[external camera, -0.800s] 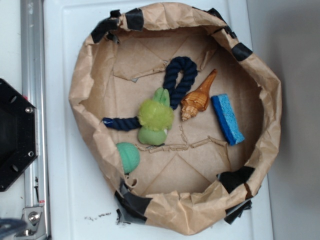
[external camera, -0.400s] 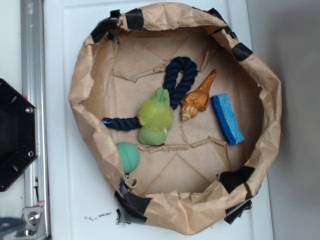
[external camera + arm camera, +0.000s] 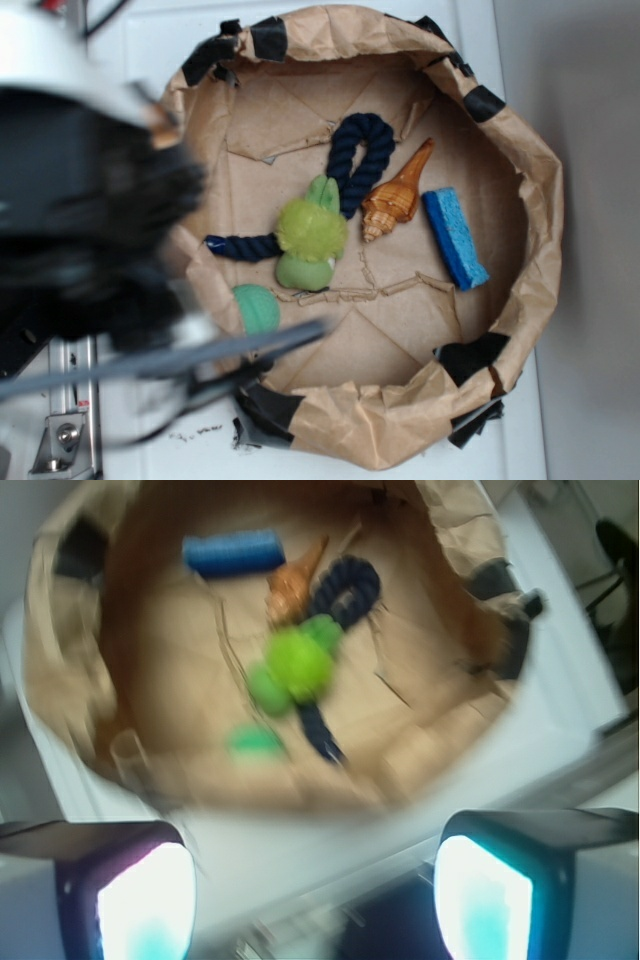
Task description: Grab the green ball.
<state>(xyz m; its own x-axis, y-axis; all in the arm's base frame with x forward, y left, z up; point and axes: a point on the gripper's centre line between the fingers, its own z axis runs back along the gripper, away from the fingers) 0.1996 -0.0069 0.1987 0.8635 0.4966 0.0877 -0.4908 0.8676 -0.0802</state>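
The green ball [image 3: 258, 308] is a small smooth teal ball lying inside the brown paper bowl [image 3: 540, 180], against its left wall. It also shows in the wrist view [image 3: 256, 741] as a blurred green patch. My gripper [image 3: 315, 900] is open and empty, its two pads [image 3: 145, 902] wide apart, above the white surface outside the bowl's rim, well short of the ball. In the exterior view my arm [image 3: 80, 220] is a large dark blur at the left, and the gripper itself cannot be made out.
In the bowl lie a fuzzy lime pompom toy [image 3: 311, 233], a dark blue rope [image 3: 355, 160], an orange shell [image 3: 398, 193] and a blue sponge [image 3: 454, 238]. Black tape patches [image 3: 268, 408] mark the rim. A metal rail [image 3: 70, 420] runs along the left.
My arm has swept into the exterior view from the left, blurred by motion, where earlier only the base showed. The objects in the bowl have not moved.
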